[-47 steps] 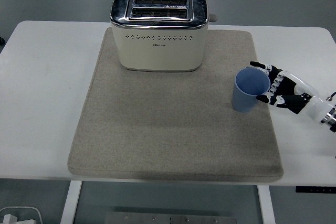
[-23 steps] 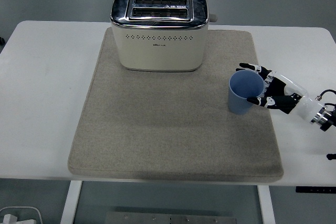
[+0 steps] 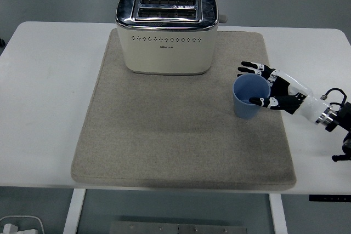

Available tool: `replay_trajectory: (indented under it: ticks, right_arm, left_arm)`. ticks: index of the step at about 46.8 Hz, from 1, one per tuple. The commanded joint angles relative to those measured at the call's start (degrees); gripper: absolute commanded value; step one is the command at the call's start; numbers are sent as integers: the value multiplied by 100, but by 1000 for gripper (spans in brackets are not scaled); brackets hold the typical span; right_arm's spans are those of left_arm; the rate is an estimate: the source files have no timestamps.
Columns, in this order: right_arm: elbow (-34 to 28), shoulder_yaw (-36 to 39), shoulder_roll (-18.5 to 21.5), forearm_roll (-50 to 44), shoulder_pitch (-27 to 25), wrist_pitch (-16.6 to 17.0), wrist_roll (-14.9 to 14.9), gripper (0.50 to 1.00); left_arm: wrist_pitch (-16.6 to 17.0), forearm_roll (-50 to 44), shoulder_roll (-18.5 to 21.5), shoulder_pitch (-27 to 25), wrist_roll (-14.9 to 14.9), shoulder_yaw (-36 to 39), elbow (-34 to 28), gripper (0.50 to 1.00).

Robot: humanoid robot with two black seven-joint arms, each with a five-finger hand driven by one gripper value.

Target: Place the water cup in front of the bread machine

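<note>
Cup: a blue water cup (image 3: 250, 97) is standing upright and open-topped on the right part of the mat, nearer than the toaster and off to the right of it.
Right hand: the right hand (image 3: 274, 89) is reaching in from the right edge and straddling the cup from its right side.
Fingers: the fingers (image 3: 251, 69) are spread out past the far side of the rim while the thumb is at the near side, so they are not gripping the cup.
Toaster: a cream two-slot toaster (image 3: 166, 32) with a shiny chrome top is sitting at the far middle of the mat, its slots facing up and a lever knob sticking out on its right end.
Mat: a beige felt mat (image 3: 164, 146) is covering the middle of the desk, and its near half is lying bare.
Desk: the white desk (image 3: 44, 108) is showing bare strips to the left and right of the mat.
Wrist: a silver cuff and black cables are showing behind the hand at the right edge, over the bare desk.
Left arm: not showing anywhere here.
</note>
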Motion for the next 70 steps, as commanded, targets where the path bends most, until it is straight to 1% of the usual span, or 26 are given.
replay_trajectory:
  ticks: [1, 5, 13, 20, 27, 40, 56, 70]
  right_arm:
    - [-46, 4, 64, 8, 72, -129, 0, 928]
    - [-151, 4, 108, 17, 160, -234, 0, 928]
    - [-178, 13, 99, 17, 196, -252, 0, 928]
    - [-178, 13, 47, 35, 213, -129, 0, 928]
    - [-178, 39, -6, 43, 213, 143, 0, 930]
    - [-178, 13, -50, -1, 196, 145, 0, 930]
    - [-195, -66, 11, -9, 143, 145, 0, 930]
    - [-292, -67, -6, -80, 134, 145, 0, 940]
  left_arm:
    - [0, 0, 0, 1, 0, 0, 0, 1000]
    - [0, 0, 0, 1, 0, 0, 0, 1000]
    - [0, 0, 0, 1, 0, 0, 0, 1000]
    - [0, 0, 0, 1, 0, 0, 0, 1000]
    - [0, 9, 0, 10, 0, 0, 0, 1000]
    - [0, 0, 0, 1, 0, 0, 0, 1000]
    - [0, 0, 0, 10, 0, 0, 0, 1000]
    - [0, 0, 0, 1, 0, 0, 0, 1000]
